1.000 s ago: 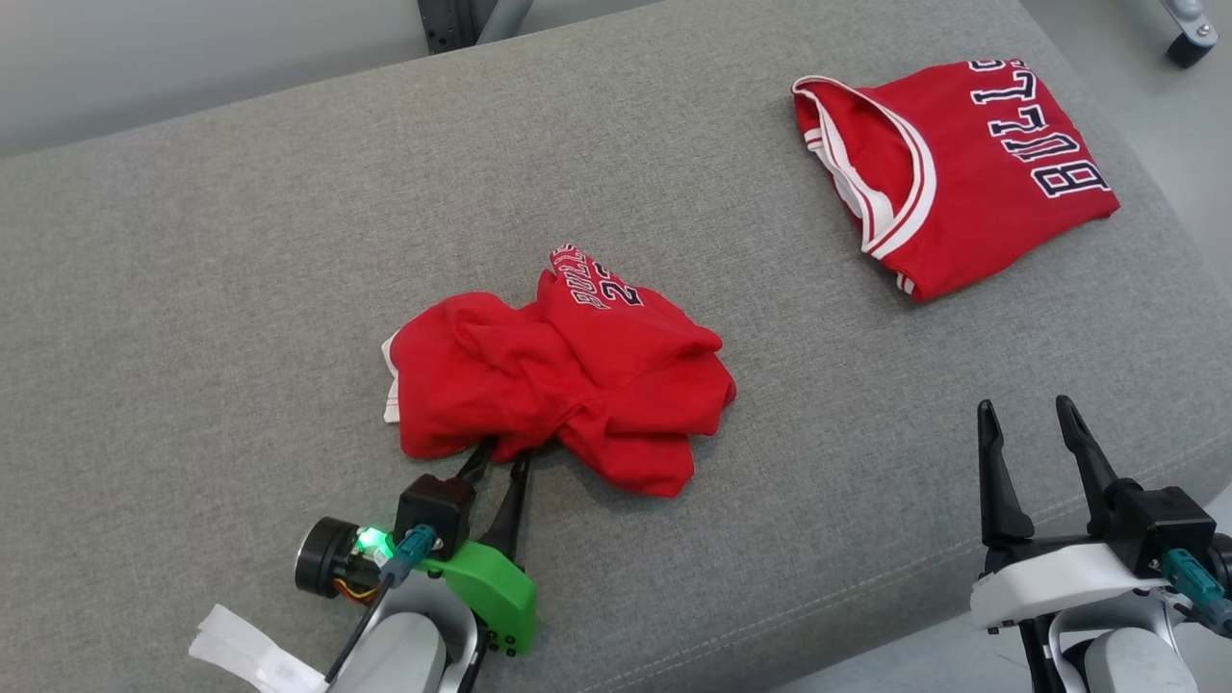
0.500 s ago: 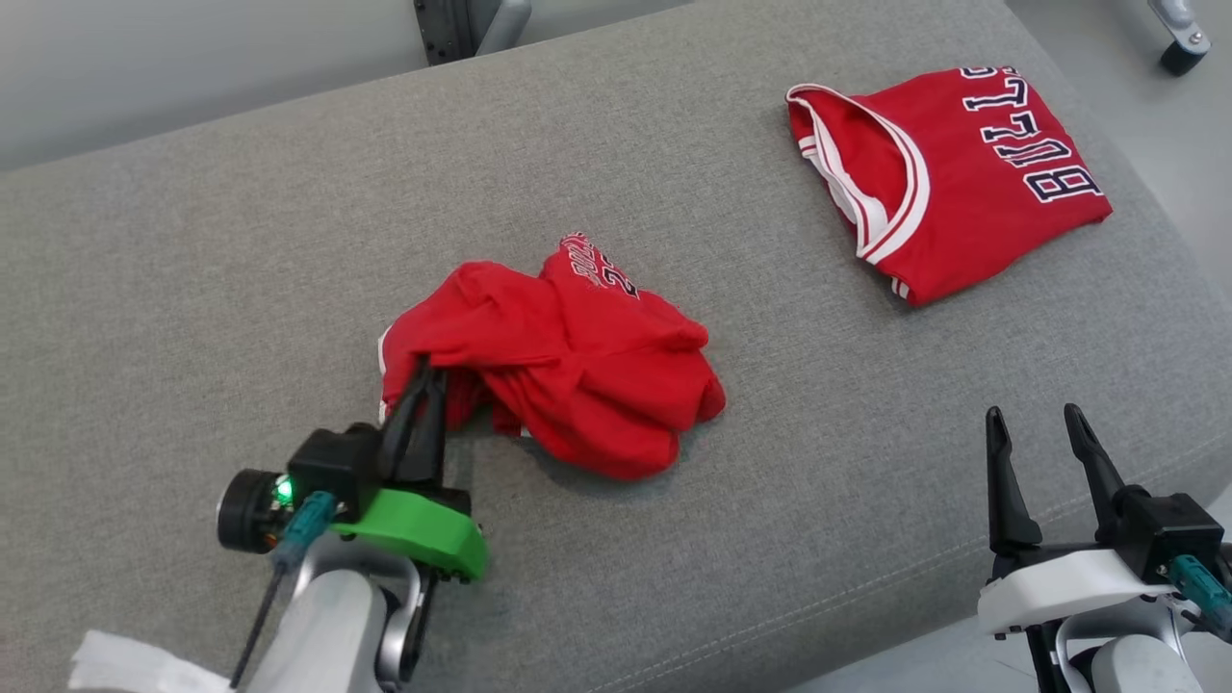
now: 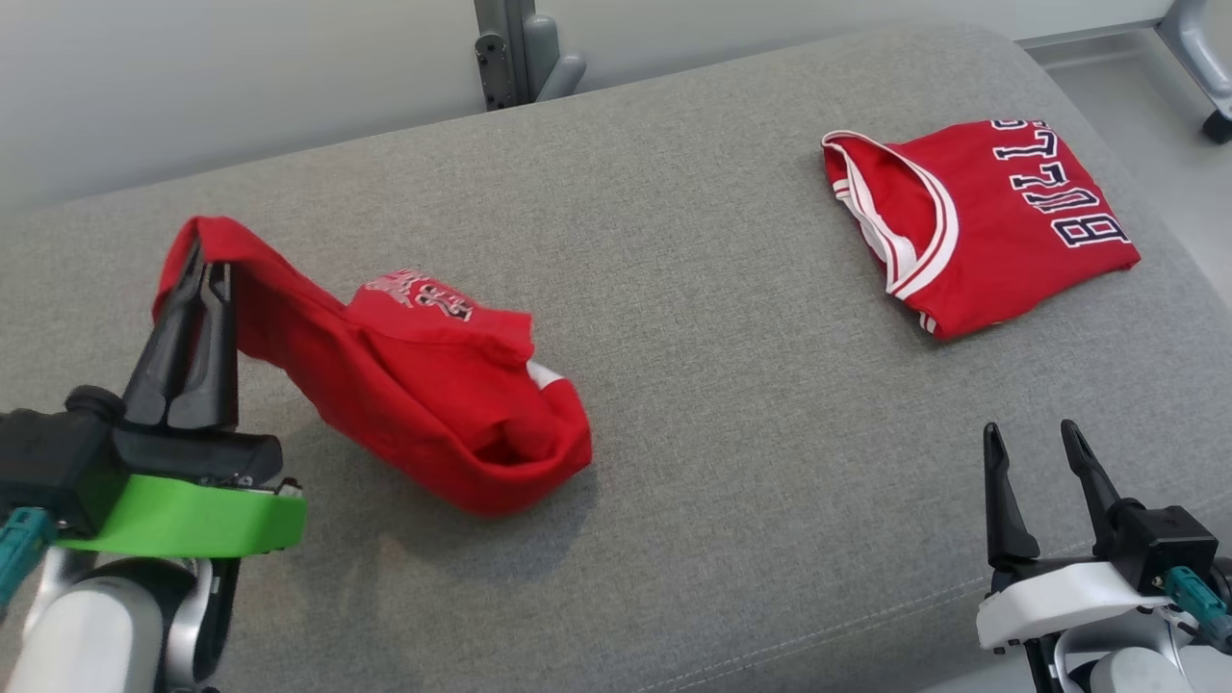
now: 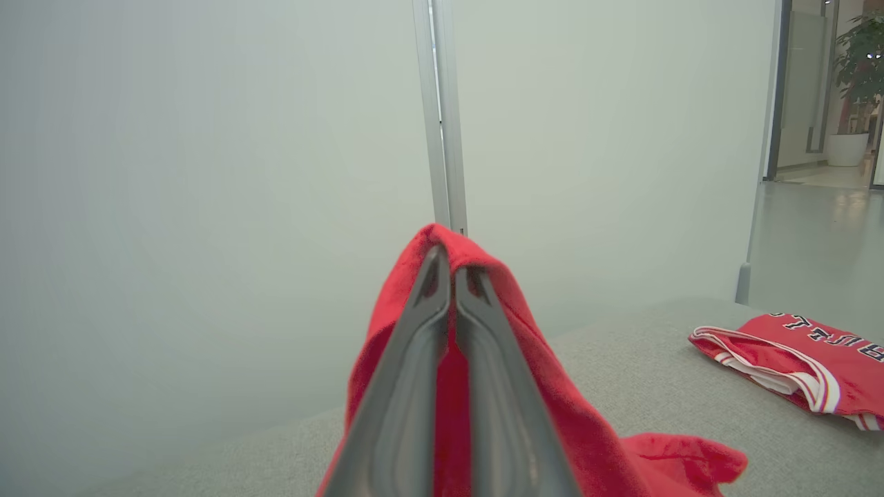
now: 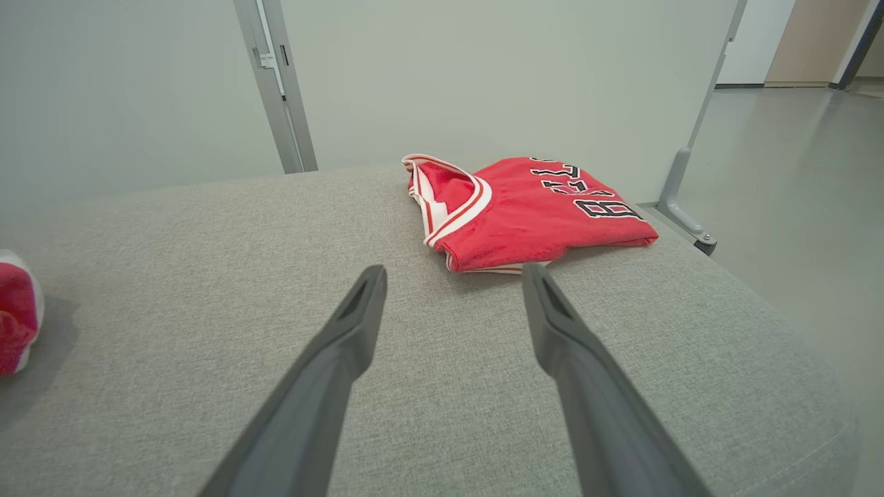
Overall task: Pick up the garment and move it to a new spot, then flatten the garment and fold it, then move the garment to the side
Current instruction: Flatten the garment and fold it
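Pick-up step in hand: garment gripped, not yet moved to a new spot.
One grey cushion (image 3: pixel 722 385) carries two red garments: a folded jersey (image 3: pixel 991 221) near the far right corner, and a crumpled garment (image 3: pixel 433 404) toward the left edge. The left gripper (image 3: pixel 210 265) pinches its raised end; the right gripper (image 3: pixel 1029 430) stands wide and empty. The next move likely calls for carrying it to bare cushion.

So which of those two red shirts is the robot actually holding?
The crumpled red shirt on its left: the left gripper is shut on one raised edge. The folded jersey with lettering lies flat and untouched at the far right.
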